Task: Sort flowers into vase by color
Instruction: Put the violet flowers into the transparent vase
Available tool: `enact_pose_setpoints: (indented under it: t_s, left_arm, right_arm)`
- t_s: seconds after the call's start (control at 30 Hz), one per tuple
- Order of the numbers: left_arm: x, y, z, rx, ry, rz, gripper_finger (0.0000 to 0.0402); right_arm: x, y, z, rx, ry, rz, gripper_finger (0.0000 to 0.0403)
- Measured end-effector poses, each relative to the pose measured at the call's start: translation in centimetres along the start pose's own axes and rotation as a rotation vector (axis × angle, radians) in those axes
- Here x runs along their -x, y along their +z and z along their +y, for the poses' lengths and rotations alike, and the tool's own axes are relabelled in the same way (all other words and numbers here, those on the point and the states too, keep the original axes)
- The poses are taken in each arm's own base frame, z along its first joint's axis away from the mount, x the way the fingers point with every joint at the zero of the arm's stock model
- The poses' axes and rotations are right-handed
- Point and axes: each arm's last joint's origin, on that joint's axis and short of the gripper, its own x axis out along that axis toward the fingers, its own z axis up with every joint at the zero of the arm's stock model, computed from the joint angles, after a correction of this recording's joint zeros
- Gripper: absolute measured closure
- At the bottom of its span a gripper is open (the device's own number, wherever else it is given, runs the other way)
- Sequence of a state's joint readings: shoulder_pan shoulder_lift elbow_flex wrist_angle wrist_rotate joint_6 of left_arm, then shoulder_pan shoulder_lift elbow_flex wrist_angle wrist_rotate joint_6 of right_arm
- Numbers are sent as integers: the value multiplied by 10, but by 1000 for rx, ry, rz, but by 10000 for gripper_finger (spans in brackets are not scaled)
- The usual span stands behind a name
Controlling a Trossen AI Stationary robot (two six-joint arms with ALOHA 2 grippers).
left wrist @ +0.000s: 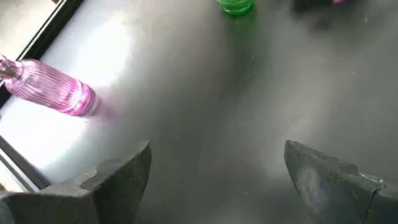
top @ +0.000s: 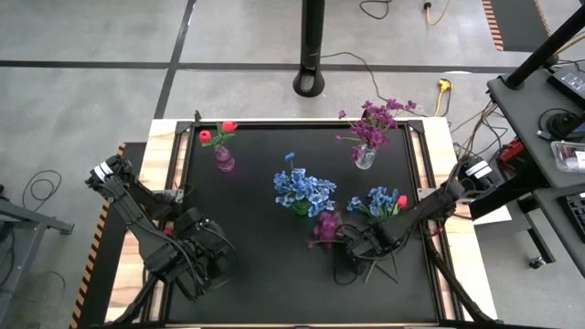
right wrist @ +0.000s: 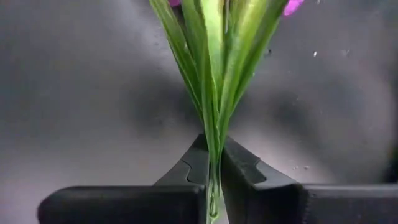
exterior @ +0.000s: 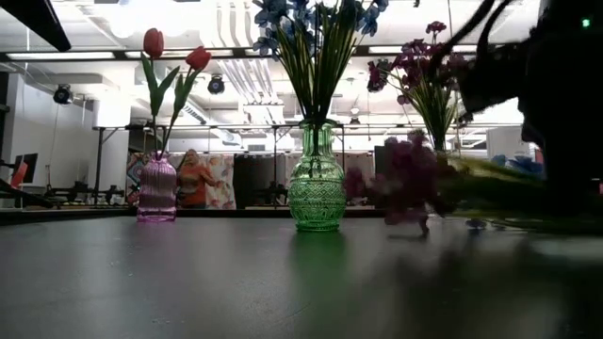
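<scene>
My right gripper (top: 350, 241) is shut on a purple-magenta spray (top: 324, 227) near the table's middle. Its blossoms point toward the table's left and show blurred in the low view (exterior: 405, 179). A pink vase (top: 224, 161) holds red tulips (top: 218, 132). A green vase (exterior: 317, 188) holds blue blooms (top: 302, 188). A clear vase (top: 364, 157) holds purple sprays (top: 377, 119). Loose blue flowers and a red tulip (top: 380, 203) lie on the table beside my right arm. My left gripper (left wrist: 214, 180) is open over the near left part of the table and holds nothing. My right gripper pinches the purple spray's bunch of green stems (right wrist: 214, 163) between its two fingers (right wrist: 249, 174), near the stems' lower end. The fingers come from the table's right side. The stems fan out ahead of the fingers, and the blossoms (right wrist: 291, 6) lie beyond them. The spray lies roughly level, low over the table.
The three vases stand in the far half of the black table (top: 274, 292). The near half in front of both grippers is bare. Wooden rails (top: 166, 155) border the table's left and right sides. A dark post (top: 312, 55) stands beyond the far edge.
</scene>
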State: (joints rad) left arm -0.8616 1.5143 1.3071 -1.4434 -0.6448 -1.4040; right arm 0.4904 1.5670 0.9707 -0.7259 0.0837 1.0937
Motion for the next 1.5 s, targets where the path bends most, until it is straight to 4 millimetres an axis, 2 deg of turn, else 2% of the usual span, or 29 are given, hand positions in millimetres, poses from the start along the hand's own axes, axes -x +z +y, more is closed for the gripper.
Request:
enact_pose_setpoints:
  t_s: [0.17, 0.37, 0.63, 0.9, 1.2, 1.33, 1.5]
  left_arm:
    - [0, 0, -1, 2, -1, -4, 54]
    - [-4, -1, -5, -10, 16, -23, 54]
    - [-9, -4, -11, -27, 39, -22, 54]
    - [-10, -2, -11, -26, 51, -65, 54]
    - [-10, 0, -11, -26, 63, -134, 54]
    - [-10, 1, -11, -29, 69, -170, 54]
    - [-10, 3, -11, -30, 77, -211, 54]
  right_arm:
    - [27, 0, -3, 58, 87, -47, 380]
    - [67, -10, -11, 123, 209, -150, 384]
    - [112, -26, -27, 141, 249, -479, 385]
    - [132, -25, -32, 102, 129, -882, 385]
    - [140, -21, -40, 57, -215, -1220, 385]
    - [152, -18, -52, 22, -322, -1301, 385]
    - [169, -11, -73, -28, -316, -1292, 385]
